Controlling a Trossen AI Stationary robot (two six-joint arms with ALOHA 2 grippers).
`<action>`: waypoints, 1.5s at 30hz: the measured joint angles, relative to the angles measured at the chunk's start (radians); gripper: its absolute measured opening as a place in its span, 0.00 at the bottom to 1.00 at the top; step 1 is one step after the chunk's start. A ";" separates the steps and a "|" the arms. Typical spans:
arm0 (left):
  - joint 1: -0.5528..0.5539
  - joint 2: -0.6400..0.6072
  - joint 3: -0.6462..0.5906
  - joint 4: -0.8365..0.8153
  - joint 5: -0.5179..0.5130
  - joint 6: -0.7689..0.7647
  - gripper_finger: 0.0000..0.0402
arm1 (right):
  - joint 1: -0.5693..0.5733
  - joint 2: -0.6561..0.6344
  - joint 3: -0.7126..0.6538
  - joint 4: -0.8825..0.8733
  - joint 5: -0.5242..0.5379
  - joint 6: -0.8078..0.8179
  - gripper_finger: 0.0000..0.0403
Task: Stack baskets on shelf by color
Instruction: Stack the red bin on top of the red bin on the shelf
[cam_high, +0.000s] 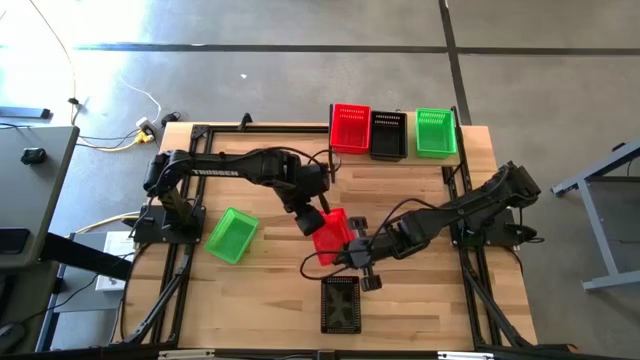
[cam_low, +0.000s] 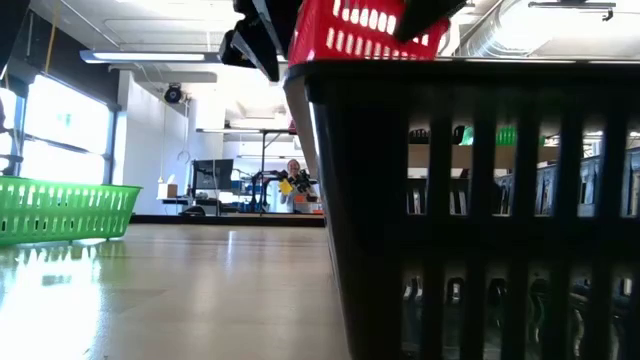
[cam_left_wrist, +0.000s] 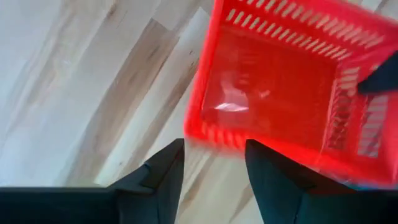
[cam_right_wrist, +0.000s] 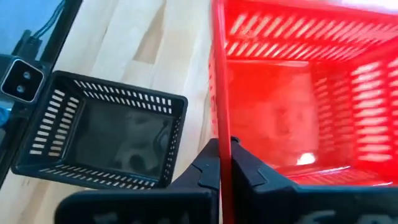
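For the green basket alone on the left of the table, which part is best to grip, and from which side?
Probably the rim of a long wall of the green basket, from above: it sits upright with its mouth open, nothing beside it, and the thin slotted wall fits between two fingers.

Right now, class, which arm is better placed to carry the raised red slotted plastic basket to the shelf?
The right. The right gripper has its jaws shut on the raised red slotted plastic basket wall. The left gripper sits just beside the rim, jaws open, gripping nothing.
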 joint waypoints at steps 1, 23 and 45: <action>0.000 0.000 0.000 -0.010 0.002 0.024 0.41 | 0.000 0.000 0.000 -0.010 -0.004 0.016 0.00; 0.043 -0.172 0.000 -0.153 -0.179 0.225 0.40 | -0.061 0.000 0.060 -0.063 0.023 0.115 0.00; 0.197 -0.320 0.000 -0.170 -0.287 0.441 0.40 | -0.360 -0.001 0.347 -0.356 0.266 -0.199 0.00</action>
